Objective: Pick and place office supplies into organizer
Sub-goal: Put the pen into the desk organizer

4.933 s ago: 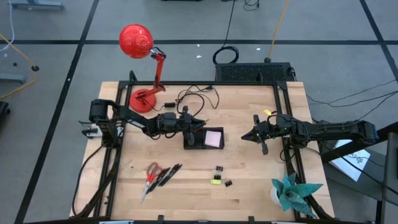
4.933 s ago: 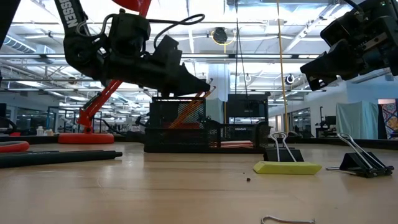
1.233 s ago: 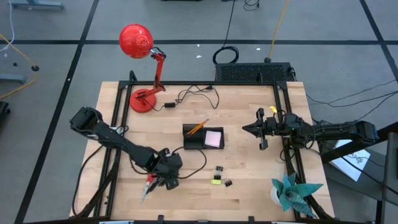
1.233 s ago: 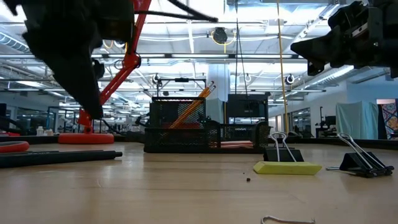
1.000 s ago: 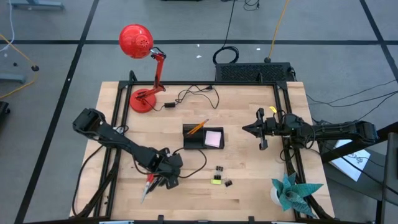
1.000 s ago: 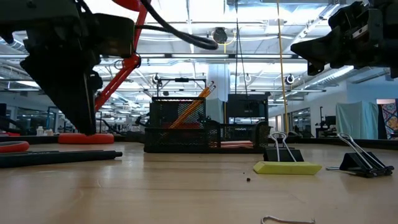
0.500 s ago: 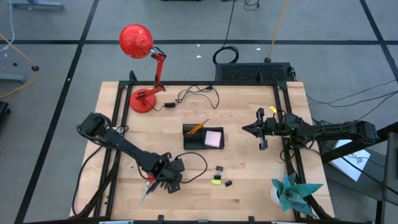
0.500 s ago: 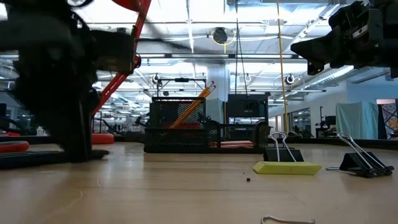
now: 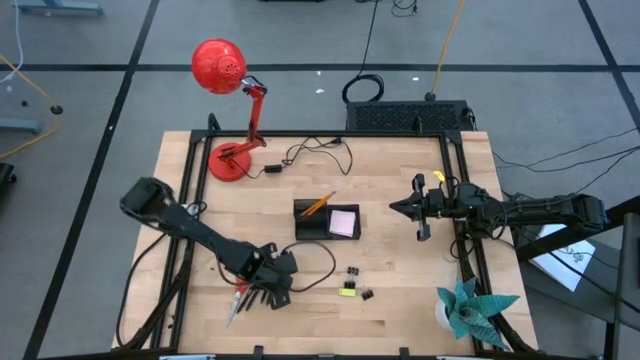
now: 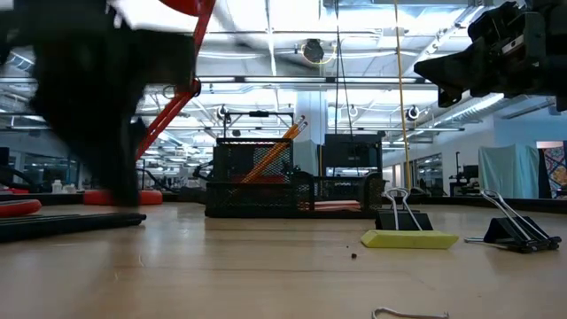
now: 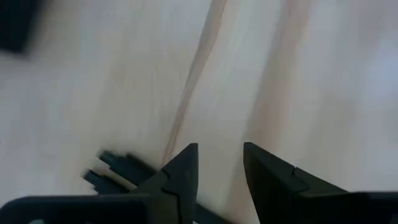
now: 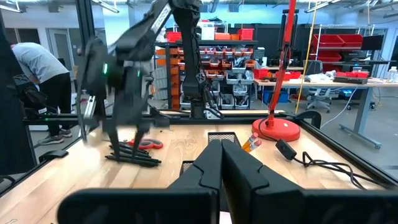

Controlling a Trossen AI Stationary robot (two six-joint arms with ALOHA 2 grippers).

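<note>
Several black pens (image 11: 115, 169) lie on the table beside red-handled scissors (image 9: 240, 288), near the table's front left. My left gripper (image 11: 221, 152) points steeply down over the pens with its fingers open and bare wood showing between the tips; it also shows in the high view (image 9: 272, 297). The black organizer (image 9: 325, 220) holds orange pencils (image 9: 318, 203) upright and a pink sticky-note pad (image 9: 344, 222). Binder clips (image 9: 353, 272) and a yellow-green piece (image 9: 347, 290) lie on the table. My right gripper (image 9: 397, 211) waits shut above the table's right side. My left gripper comes at the pens from above, slanting down. One finger (image 11: 180, 171) stands over the pens (image 11: 134, 175) partway along them, with their ends sticking out beside it. I cannot tell whether it touches them.
A red desk lamp (image 9: 225, 100) and a loose cable (image 9: 315, 153) stand at the back. A black box with cables (image 9: 405, 117) lies beyond the far edge, and a teal paper plant (image 9: 470, 305) is at the front right. A person (image 12: 37, 81) bends over beyond the table.
My left gripper has sunk toward the table at the pens and moved far from the organizer toward the near edge. The pens and the scissors have kept still, and my right gripper has tilted up a little.
</note>
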